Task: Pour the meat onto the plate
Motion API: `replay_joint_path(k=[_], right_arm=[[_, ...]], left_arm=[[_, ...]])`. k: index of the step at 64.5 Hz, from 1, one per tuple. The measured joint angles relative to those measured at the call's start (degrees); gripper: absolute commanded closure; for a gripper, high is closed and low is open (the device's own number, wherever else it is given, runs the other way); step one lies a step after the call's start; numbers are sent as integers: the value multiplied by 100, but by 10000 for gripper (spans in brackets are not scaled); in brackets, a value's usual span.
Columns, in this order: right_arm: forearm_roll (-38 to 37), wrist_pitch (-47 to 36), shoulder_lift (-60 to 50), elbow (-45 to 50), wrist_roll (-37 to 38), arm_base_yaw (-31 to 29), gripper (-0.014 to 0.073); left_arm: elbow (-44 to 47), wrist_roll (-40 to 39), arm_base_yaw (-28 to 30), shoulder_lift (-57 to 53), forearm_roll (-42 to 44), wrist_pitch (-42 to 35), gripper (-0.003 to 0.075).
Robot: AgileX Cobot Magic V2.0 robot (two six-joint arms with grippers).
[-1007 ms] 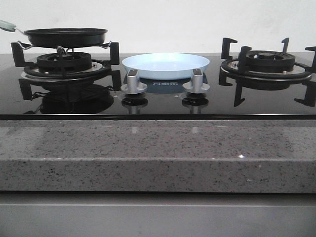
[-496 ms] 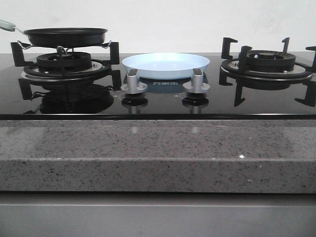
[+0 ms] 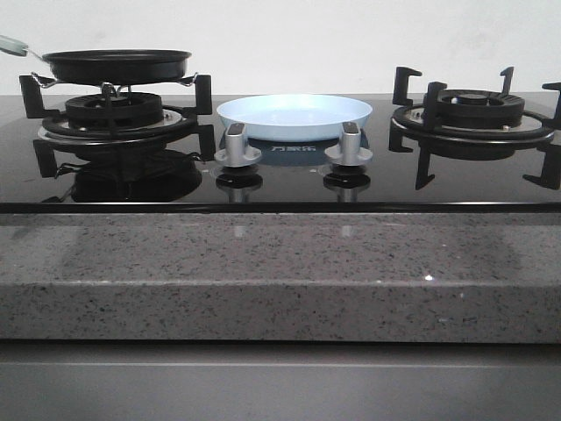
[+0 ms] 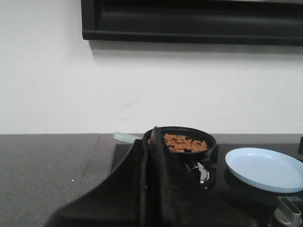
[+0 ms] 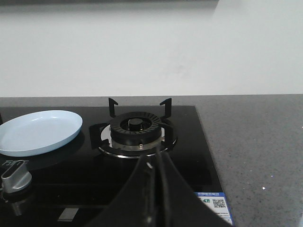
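The meat (image 4: 182, 142), a heap of small orange-brown slices, lies in a black frying pan (image 3: 116, 64) (image 4: 182, 138) on the left burner. The pan's pale handle (image 3: 12, 44) (image 4: 125, 137) points left. The pale blue plate (image 3: 294, 117) (image 4: 265, 168) (image 5: 38, 131) rests empty on the glass hob between the two burners. My left gripper (image 4: 152, 142) is shut with nothing in it, short of the pan and near its handle side. My right gripper (image 5: 155, 158) is shut and empty too, in front of the right burner. Neither gripper shows in the front view.
The right burner (image 3: 473, 114) (image 5: 137, 127) carries no pot. Two silver knobs (image 3: 237, 145) (image 3: 349, 145) stand in front of the plate. A speckled grey stone counter (image 3: 280, 272) runs along the front edge. A dark range hood (image 4: 189, 21) hangs above.
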Motion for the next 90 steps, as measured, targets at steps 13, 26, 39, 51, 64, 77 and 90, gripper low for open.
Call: replay_joint_path(k=[13,26,39,51,64,77,90], right_arm=[[0,539,1050,-879,11,0,708],[0,712,1950,-1059,11,0,708],[-3,748,2664,-1059,2,0,708],[-3,748,3173,-1059,-51,0,648],[-3,771,3380,-1059,-96,0,276],[-3,804,3380,-1059,-96,0,145],[267,1221,3439,-1416,-291,203,210]], left_arm=[[-907,0,0,1142,0,1055,741],[-1071,0,0,1951,0,1361,741],[-1071,0,0,2450,0,1436,741],[-1071,0,0,2747,0,1413,674],[-1071,0,0,2907,0,1243,279],[-1071,0,0,2960,0,1110,209],[-1071,0,0,2960,0,1087,209]])
